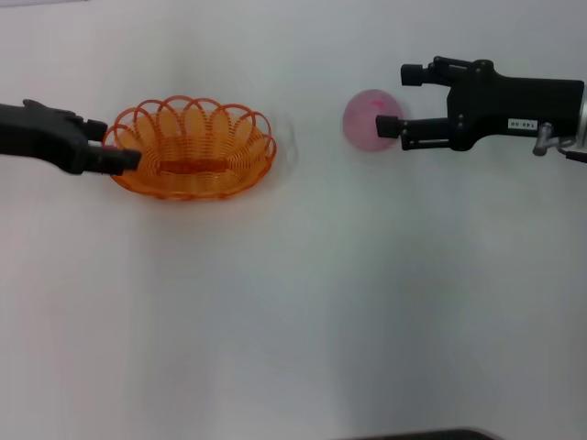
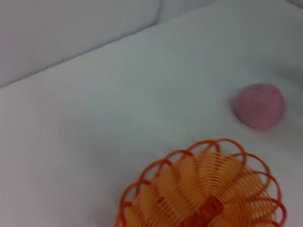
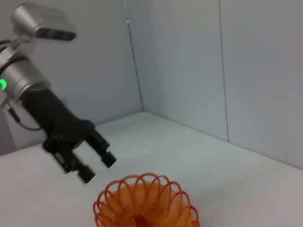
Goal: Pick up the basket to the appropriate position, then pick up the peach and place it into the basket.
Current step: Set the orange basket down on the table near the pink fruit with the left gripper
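At the left of the head view, your left gripper (image 1: 124, 147) sits at the scalloped rim of the oval bright-orange basket of looped wire-like plastic (image 1: 194, 148), fingers spread and not clamped on it. That basket looks light and springy, so take it by the rim loops, where a finger can hook through. Upper right of centre, the round pale-pink peach (image 1: 371, 119) rests on the white table (image 1: 293, 321), with your right gripper (image 1: 394, 98) released and one finger above its right edge. I'd guess it's smooth and ready to roll, so close across its widest part.

In the left wrist view, the basket fills the bottom edge, cut off below; the peach lies at right, well apart. No fingers show here.

In the right wrist view, the left gripper hangs parted just beside the basket rim at bottom centre. The peach isn't visible.
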Controlling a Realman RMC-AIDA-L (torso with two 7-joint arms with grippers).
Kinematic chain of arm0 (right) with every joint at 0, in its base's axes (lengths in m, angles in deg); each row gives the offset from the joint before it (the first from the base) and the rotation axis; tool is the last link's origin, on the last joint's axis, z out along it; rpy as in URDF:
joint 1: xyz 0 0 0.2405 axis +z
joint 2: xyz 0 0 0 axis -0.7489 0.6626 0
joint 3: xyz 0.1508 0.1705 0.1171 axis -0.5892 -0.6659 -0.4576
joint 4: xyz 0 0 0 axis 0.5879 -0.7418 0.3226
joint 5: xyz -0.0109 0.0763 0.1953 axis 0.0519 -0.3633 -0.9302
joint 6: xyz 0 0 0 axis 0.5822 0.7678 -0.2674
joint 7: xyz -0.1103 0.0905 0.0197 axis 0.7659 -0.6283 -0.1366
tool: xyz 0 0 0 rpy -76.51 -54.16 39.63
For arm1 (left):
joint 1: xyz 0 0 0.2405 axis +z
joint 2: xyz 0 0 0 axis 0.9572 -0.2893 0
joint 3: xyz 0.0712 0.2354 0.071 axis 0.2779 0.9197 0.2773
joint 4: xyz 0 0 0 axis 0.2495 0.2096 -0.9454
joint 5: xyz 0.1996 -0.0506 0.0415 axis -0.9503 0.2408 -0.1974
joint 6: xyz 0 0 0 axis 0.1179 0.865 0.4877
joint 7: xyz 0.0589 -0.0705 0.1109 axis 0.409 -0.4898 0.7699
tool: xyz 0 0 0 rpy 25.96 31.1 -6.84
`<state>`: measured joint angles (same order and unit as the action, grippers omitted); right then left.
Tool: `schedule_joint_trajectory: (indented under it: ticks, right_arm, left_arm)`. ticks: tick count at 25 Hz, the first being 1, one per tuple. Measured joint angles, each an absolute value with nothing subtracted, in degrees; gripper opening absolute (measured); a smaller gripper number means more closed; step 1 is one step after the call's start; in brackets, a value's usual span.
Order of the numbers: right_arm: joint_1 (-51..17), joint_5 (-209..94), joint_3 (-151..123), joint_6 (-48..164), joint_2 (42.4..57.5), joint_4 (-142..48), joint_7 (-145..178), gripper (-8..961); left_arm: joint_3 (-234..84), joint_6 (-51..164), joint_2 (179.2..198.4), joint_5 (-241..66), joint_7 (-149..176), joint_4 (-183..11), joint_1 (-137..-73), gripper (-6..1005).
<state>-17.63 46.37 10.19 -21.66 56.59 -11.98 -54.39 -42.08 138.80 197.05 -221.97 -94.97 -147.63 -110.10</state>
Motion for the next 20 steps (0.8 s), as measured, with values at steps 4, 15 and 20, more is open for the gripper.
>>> schedule_joint_trajectory:
  ticks: [4, 15, 20]
  right_arm:
    - [-17.2, 45.4, 10.4, -21.1, 56.58, -12.3, -56.8, 925]
    - [-16.1, 45.2, 10.5, -19.0, 56.57, -13.0, -60.5, 925]
    - [-15.7, 45.3, 10.5, -18.4, 56.59, -13.6, -60.5, 924]
  left_arm:
    - [-42.1, 140.9, 196.53, -220.9, -85.9, -147.9, -108.9, 700]
    - [-42.1, 141.0, 196.56, -220.6, -78.0, -148.2, -107.5, 694]
    - [-42.5, 141.2, 197.09, -218.5, -75.5, -147.9, -106.2, 694]
